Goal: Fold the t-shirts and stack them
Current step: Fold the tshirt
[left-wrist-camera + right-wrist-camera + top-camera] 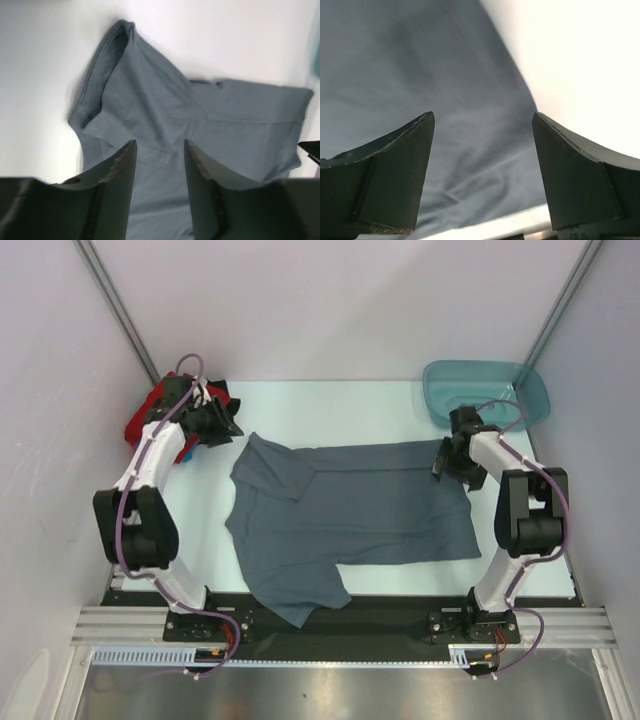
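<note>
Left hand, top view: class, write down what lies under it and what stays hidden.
Red and black cloth, a heap of t-shirts, at the table's far left corner. The left arm covers much of it; how many shirts cannot be told.

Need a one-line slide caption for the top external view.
Slate t-shirt lies spread out; left gripper and right gripper hover open near its far corners.

Pale table (340, 408) (faint green tint), 3 plain white walls (330, 300), 2 grey corner struts (113, 300), even light.
</note>
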Controlling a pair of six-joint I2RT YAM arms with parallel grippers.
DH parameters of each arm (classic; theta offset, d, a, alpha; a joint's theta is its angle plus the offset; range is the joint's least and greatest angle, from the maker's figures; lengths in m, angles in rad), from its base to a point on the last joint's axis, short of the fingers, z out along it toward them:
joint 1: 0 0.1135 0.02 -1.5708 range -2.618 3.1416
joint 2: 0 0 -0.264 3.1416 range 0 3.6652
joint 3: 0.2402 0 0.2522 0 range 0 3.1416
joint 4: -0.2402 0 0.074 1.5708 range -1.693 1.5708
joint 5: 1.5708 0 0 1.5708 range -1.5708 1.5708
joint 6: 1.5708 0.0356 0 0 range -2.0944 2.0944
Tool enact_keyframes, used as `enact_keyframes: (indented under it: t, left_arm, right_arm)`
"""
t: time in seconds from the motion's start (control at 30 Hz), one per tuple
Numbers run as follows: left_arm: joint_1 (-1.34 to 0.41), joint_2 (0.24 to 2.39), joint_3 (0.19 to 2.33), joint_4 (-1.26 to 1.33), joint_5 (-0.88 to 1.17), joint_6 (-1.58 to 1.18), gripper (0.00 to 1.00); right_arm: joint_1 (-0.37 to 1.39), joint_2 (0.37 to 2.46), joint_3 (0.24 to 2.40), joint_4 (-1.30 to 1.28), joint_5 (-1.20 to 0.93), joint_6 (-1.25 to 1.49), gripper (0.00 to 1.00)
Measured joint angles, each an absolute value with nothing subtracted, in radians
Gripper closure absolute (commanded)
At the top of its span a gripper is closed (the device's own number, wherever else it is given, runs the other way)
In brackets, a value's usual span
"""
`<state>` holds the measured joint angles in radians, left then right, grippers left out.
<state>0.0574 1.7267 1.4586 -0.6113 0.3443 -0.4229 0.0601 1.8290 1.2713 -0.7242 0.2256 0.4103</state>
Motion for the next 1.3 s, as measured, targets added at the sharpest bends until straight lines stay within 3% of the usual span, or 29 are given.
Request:
enact_keyframes:
  t: [0.37,0.47,0.57,0.6,0.63,1.13,1.3]
  left_arm:
    - [0.057,1.511,1.388,-0.585,0.271,-0.41,0.41]
    - [0.057,1.504,1.367,-0.585,0.263,-0.412,0.36]
    - [0.057,1.493,1.348,-0.585,0.253,-0.419,0.31]
    - [0.057,1.486,1.341,-0.585,0.247,-0.42,0.22]
    - [0.057,1.482,1.336,-0.585,0.244,-0.419,0.0]
    - [0.051,1.505,1.335,-0.605,0.241,-0.453,0.0]
    - [0.023,1.515,1.308,-0.603,0.255,-0.456,0.0]
  right_arm:
    - [0.175,1.765,1.365,-0.579,0.192,0.315,0.14]
    - [0.172,1.765,1.41,-0.583,0.15,0.308,0.02]
    - [0.171,1.763,1.431,-0.596,0.132,0.302,0.0]
    - [0.171,1.762,1.438,-0.603,0.125,0.302,0.0]
    - [0.171,1.762,1.442,-0.61,0.119,0.302,0.0]
    - [0.185,1.801,1.648,-0.728,-0.039,0.36,0.01]
    - [0.346,1.726,1.451,-0.675,0.006,0.393,0.0]
